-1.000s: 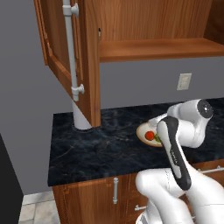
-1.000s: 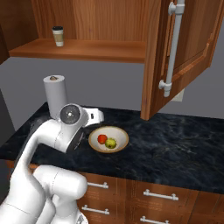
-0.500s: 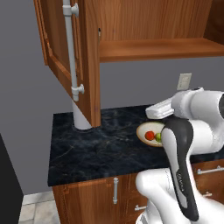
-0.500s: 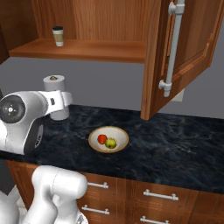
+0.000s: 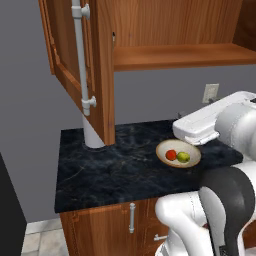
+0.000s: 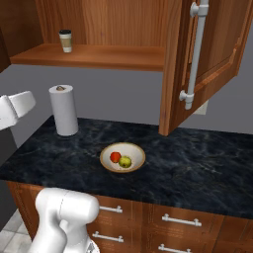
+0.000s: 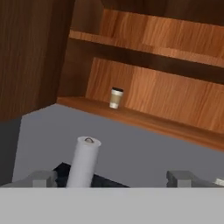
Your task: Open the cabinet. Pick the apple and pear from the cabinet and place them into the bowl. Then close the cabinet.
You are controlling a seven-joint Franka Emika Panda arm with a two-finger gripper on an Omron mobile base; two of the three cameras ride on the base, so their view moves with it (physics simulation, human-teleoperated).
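The gripper [image 7: 111,179] is spread wide and empty, aimed at the cabinet [image 7: 148,57] shelf above the paper roll [image 7: 84,161]. Apple [image 6: 115,157] and pear [image 6: 125,161] lie in the bowl [image 6: 122,157]; both doors hang open. Swinging toward a door [image 5: 97,70], the arm could clip its edge or the roll. The counter [image 6: 197,168] offers room.

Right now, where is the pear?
The pear lies in the bowl on the dark counter, touching the apple on that fruit's right in the right base view.
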